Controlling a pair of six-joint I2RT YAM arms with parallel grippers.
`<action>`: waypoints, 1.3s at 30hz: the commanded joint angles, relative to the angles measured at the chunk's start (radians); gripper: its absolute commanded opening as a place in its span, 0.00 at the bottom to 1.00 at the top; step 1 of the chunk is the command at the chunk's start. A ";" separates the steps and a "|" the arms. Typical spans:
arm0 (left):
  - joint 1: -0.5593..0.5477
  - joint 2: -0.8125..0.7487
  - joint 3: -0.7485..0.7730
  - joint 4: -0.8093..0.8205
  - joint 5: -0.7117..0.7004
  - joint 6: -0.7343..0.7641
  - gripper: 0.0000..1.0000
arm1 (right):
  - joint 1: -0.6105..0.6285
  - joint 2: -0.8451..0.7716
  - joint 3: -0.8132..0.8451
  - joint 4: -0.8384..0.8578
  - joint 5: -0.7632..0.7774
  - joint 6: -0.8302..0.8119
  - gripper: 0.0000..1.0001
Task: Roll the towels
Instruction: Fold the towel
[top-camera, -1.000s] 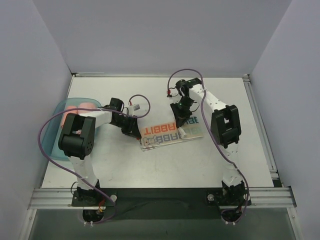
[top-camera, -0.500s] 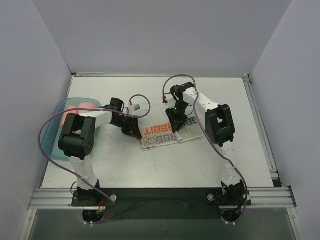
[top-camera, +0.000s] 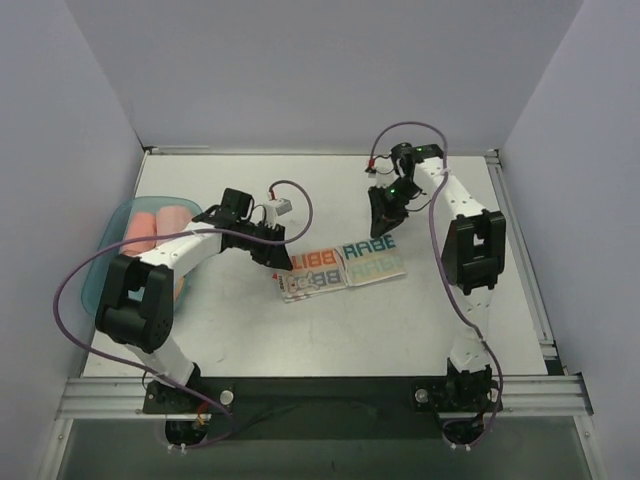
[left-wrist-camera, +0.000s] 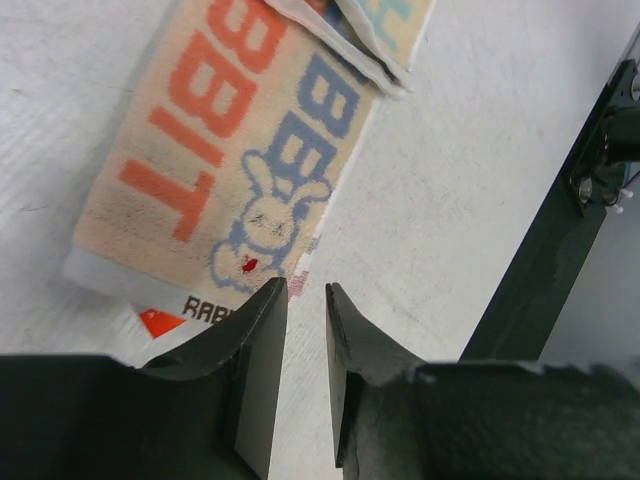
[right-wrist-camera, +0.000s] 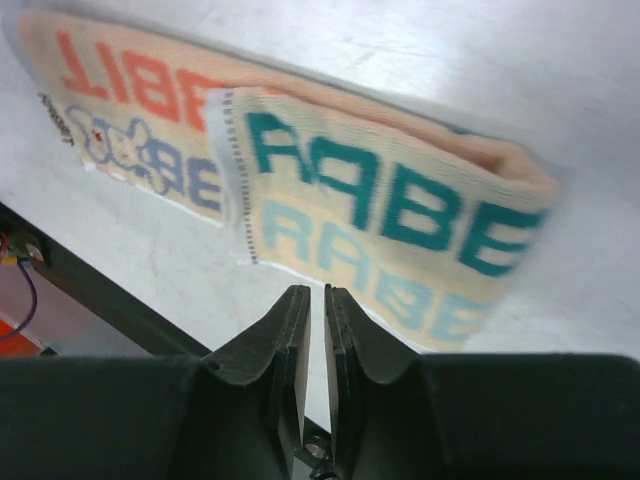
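Both arms outstretched near towel

The towel lay on the table, one end folded over so its teal lettering overlapped the orange and blue. The gripper hung near its edge, jaws a narrow slit apart, empty.

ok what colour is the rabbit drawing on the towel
Blue rabbit drawing, with a small red mark; the left wrist view shows it best.
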 joint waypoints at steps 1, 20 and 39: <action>-0.055 0.050 0.020 0.012 -0.040 0.010 0.33 | -0.059 0.005 -0.008 -0.046 -0.004 -0.045 0.13; 0.037 0.455 0.425 -0.132 -0.127 0.168 0.32 | 0.008 -0.202 -0.535 0.092 -0.258 -0.020 0.20; -0.026 0.323 0.261 -0.100 -0.086 0.059 0.42 | -0.084 -0.163 -0.501 0.109 0.001 -0.128 0.29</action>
